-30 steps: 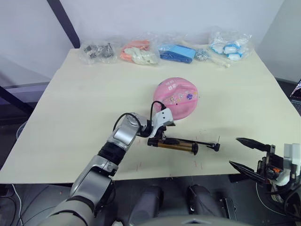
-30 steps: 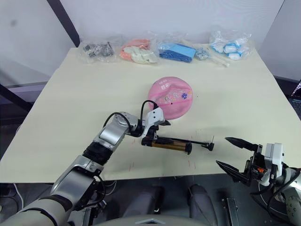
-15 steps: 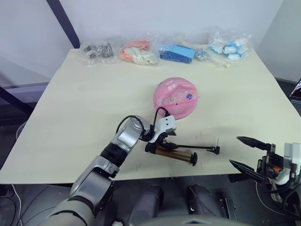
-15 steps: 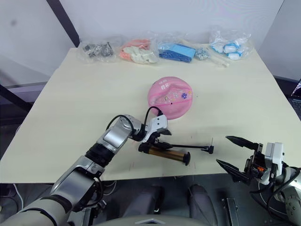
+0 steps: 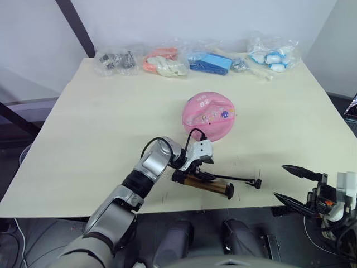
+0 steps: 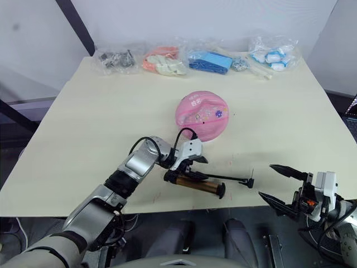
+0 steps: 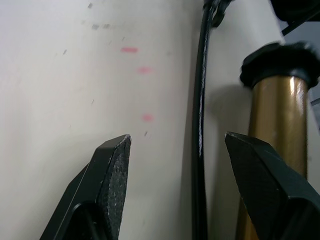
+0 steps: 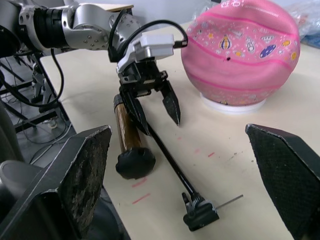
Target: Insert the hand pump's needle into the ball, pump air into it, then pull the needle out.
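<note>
The pink ball (image 5: 209, 115) rests on a white ring (image 8: 227, 105) mid-table, its valve hole facing the front edge. In front of it lies the hand pump (image 5: 206, 184), a bronze cylinder with a thin black hose (image 7: 200, 125) running right to the needle (image 8: 227, 202). My left gripper (image 5: 195, 176) stands open over the pump's left end. Its fingers straddle the hose, and the cylinder (image 7: 280, 115) lies at one finger. My right gripper (image 5: 280, 181) hangs open beyond the table's front edge, right of the needle, holding nothing.
Several clear bags of parts line the table's back edge (image 5: 117, 60) (image 5: 164, 61) (image 5: 211, 61) (image 5: 271, 53). The pump lies close to the front edge (image 5: 223, 205). Small red marks dot the tabletop (image 7: 130, 50) near the pump.
My left gripper has shifted right and toward the front edge. The pump's body has moved with it and now lies tilted. The right gripper has dropped a little.
</note>
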